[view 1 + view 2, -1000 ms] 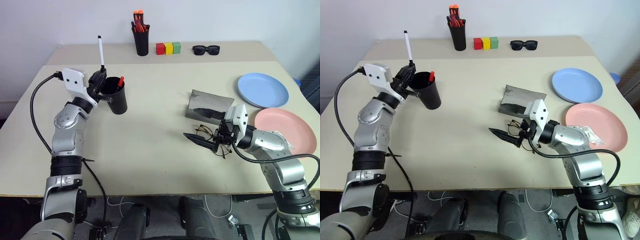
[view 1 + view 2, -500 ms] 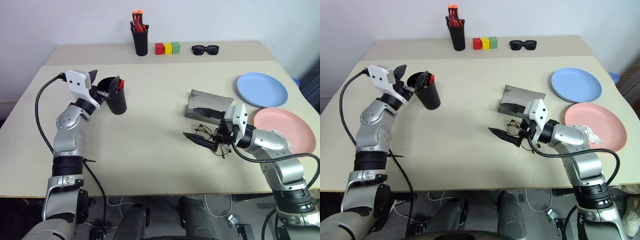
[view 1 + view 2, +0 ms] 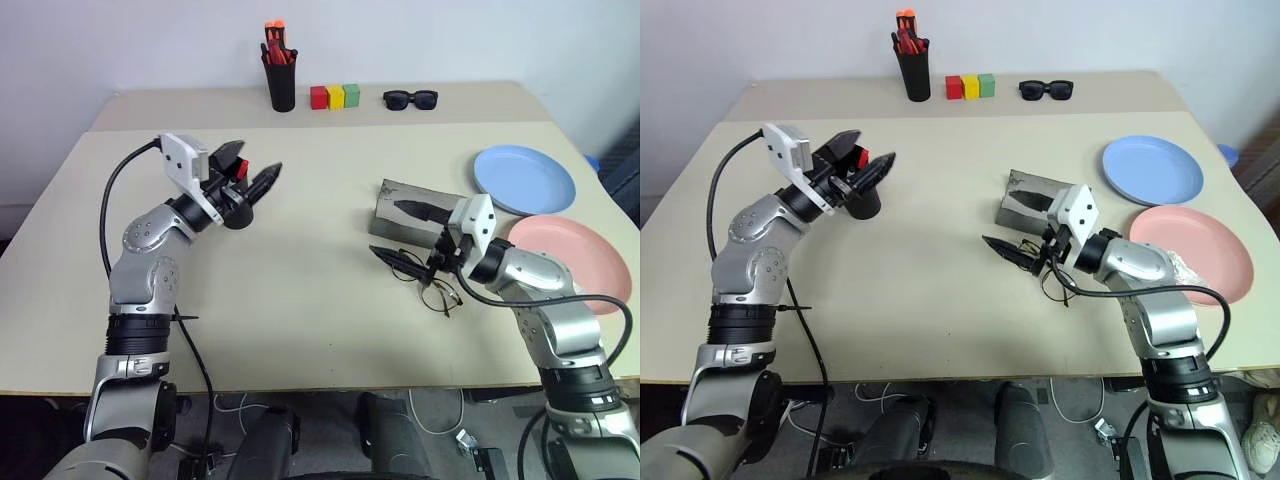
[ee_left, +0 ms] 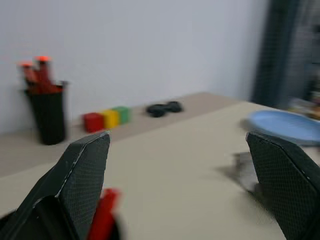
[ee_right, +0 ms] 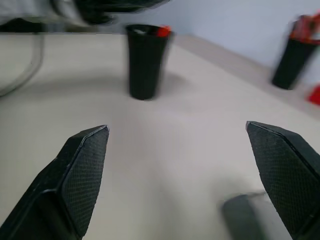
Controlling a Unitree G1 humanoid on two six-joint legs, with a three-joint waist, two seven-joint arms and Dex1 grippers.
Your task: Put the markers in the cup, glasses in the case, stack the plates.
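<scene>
Toward the table's [image 3: 300,330] left edge, the left gripper [image 3: 252,172] hangs above the surface with its two black fingers spread wide and nothing between them, right over the black cup [image 3: 864,200]. A red marker cap [image 3: 862,158] pokes up from the cup's mouth; the head views cannot settle whether the second marker sits inside, because the gripper covers most of the rim. The right wrist view looks across the table at the same cup [image 5: 145,61], standing upright with the red cap at its rim, an angle the head views lack. Along the back edge stand a black pen holder [image 3: 281,82] with orange-tipped pens, then red, yellow and green blocks [image 3: 335,96], then black sunglasses [image 3: 411,98]; the left wrist view shows these too. Right of the table's middle lies the grey case [image 3: 412,211], with the wire-framed glasses [image 3: 430,289] on the table just in front of it, outside the case. The right gripper [image 3: 404,240] hovers there, fingers wide apart and empty, one over the case and one low beside the glasses. Near the right edge lie the blue plate [image 3: 525,180] and, nearer the front, the pink plate [image 3: 585,255], side by side and not stacked.
</scene>
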